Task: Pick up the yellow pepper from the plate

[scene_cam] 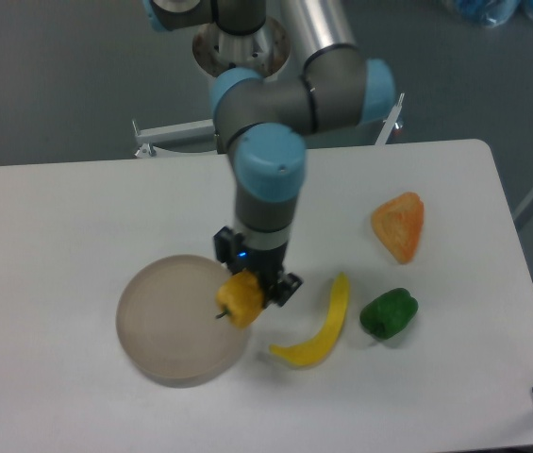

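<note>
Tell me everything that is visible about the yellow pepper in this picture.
The yellow pepper is a small, blocky yellow-orange piece with a smooth, plastic-like surface and a thin dark stem that points to the left. The jaws of the gripper are closed on it, pressing its right side, and it appears lifted over the right edge of the round beige plate, no longer lying flat on it. It touches nothing else that can be seen. The long curved yellow item lies apart, to its right.
</note>
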